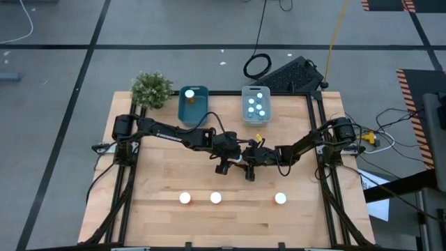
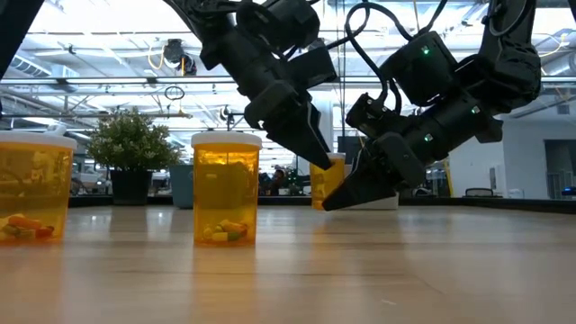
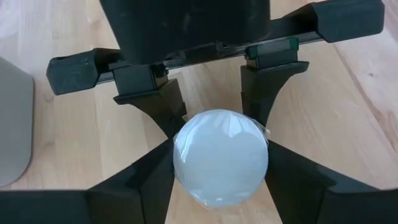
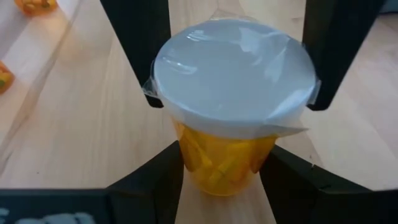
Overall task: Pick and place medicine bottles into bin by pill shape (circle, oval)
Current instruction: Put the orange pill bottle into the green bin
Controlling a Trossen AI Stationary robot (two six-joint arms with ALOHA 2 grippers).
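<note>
Here, the wooden table (image 1: 167, 216) carries both dark arms, which meet near its centre. Along the far edge stand a potted plant (image 1: 151, 89), a dark teal bin (image 1: 193, 104) holding one bottle, and a paler bin (image 1: 256, 104) holding several white-capped bottles. Three amber bottles (image 1: 216, 198) stand in a row near the front edge, well apart from the arms.

The left gripper (image 3: 221, 168) and the right gripper (image 4: 230, 93) face each other over the table's middle, both angled downward. Between them is one amber bottle (image 4: 227, 149) with a wide white cap (image 3: 219, 155). In each wrist view, all four fingers surround that bottle. The right gripper's fingers (image 4: 140, 37) pinch the amber body below the cap; the left gripper's fingers (image 3: 163, 102) touch its rim, pressed against it.
</note>
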